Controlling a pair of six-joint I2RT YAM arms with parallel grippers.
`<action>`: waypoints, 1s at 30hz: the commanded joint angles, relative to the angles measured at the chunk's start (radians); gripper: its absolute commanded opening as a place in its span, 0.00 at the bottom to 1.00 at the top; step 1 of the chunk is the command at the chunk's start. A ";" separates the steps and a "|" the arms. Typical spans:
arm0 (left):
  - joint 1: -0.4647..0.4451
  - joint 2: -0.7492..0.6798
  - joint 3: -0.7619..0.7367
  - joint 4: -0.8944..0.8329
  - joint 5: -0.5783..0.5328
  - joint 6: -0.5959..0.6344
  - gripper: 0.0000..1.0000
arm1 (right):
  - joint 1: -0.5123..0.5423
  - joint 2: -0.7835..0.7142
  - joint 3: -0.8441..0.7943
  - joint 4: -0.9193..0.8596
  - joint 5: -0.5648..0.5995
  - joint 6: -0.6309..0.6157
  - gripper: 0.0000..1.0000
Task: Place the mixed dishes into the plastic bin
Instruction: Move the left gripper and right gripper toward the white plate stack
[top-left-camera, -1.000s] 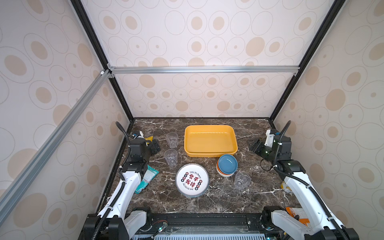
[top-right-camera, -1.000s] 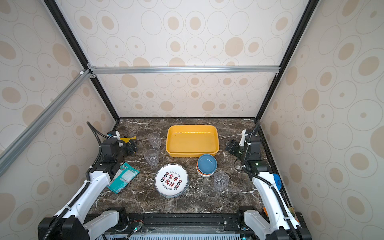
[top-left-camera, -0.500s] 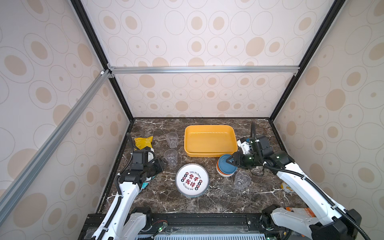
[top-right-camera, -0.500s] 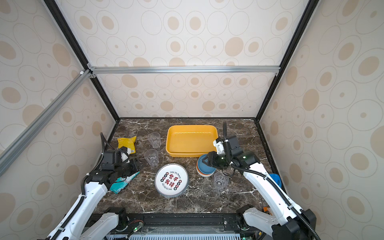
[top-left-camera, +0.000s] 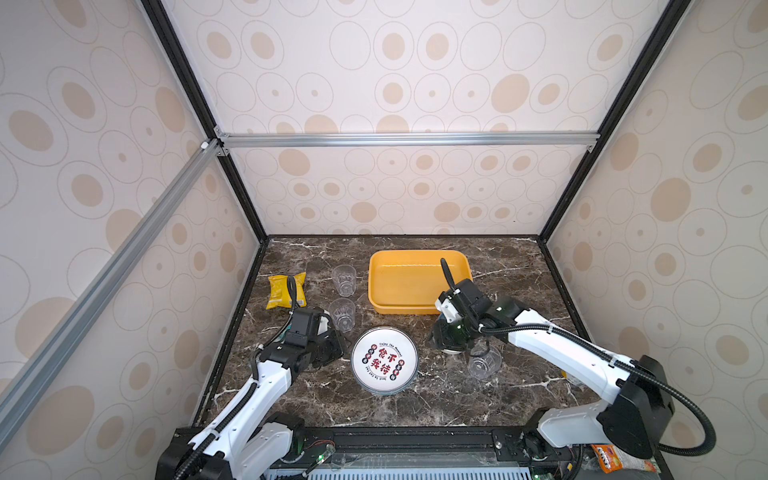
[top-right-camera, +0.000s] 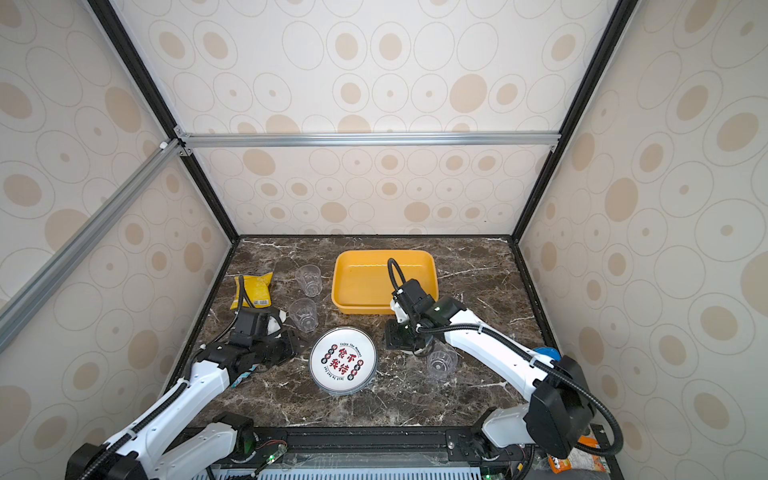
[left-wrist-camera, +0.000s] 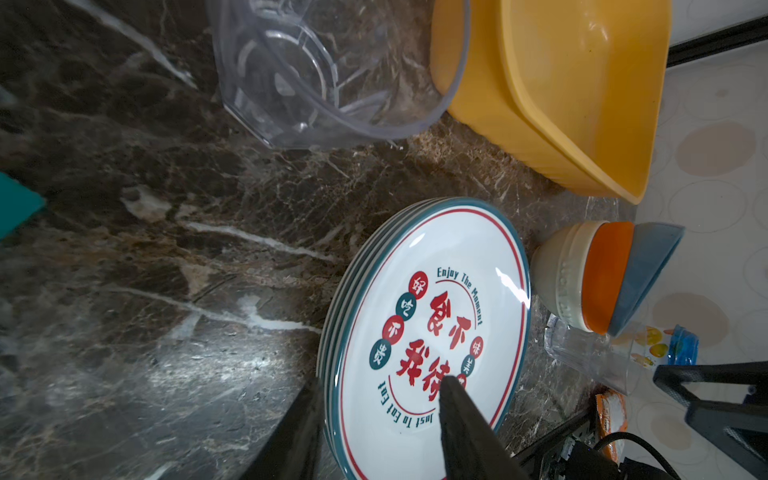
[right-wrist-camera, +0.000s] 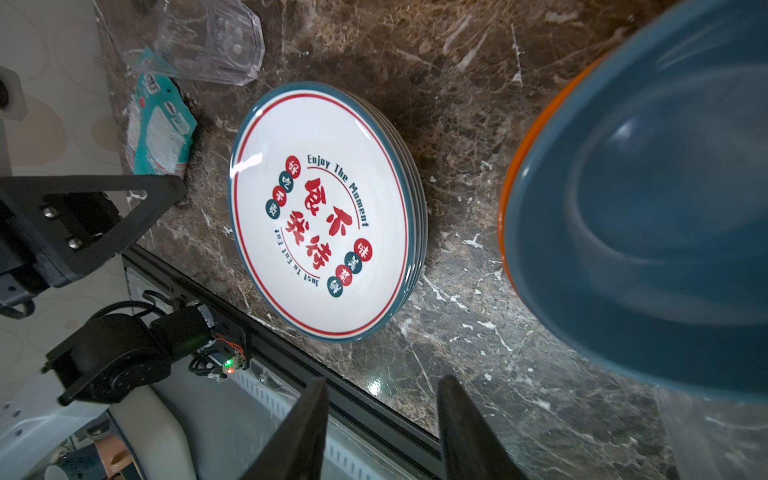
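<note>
Left fingers above and beside rim of plates, not yet around it; right fingers apart, empty, beside bowls

The left arm stretches low and forward, left gripper angled downward, jaws parted. The right arm reaches inward, right gripper tilted downward, jaws parted, empty.

The blue bowl, blurred, runs off the right wrist view.

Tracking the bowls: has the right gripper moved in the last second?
Yes: the right gripper swung inward from the right edge of the table to the front right corner of the yellow bin.
</note>
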 joint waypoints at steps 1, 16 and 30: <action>-0.030 0.036 0.005 0.029 -0.054 -0.024 0.42 | 0.042 0.064 0.057 -0.015 0.073 0.003 0.44; -0.047 0.110 0.008 0.024 -0.131 -0.009 0.45 | 0.117 0.279 0.160 0.009 0.145 -0.002 0.53; -0.049 0.127 -0.025 0.063 -0.122 -0.025 0.53 | 0.121 0.382 0.200 0.030 0.140 0.014 0.62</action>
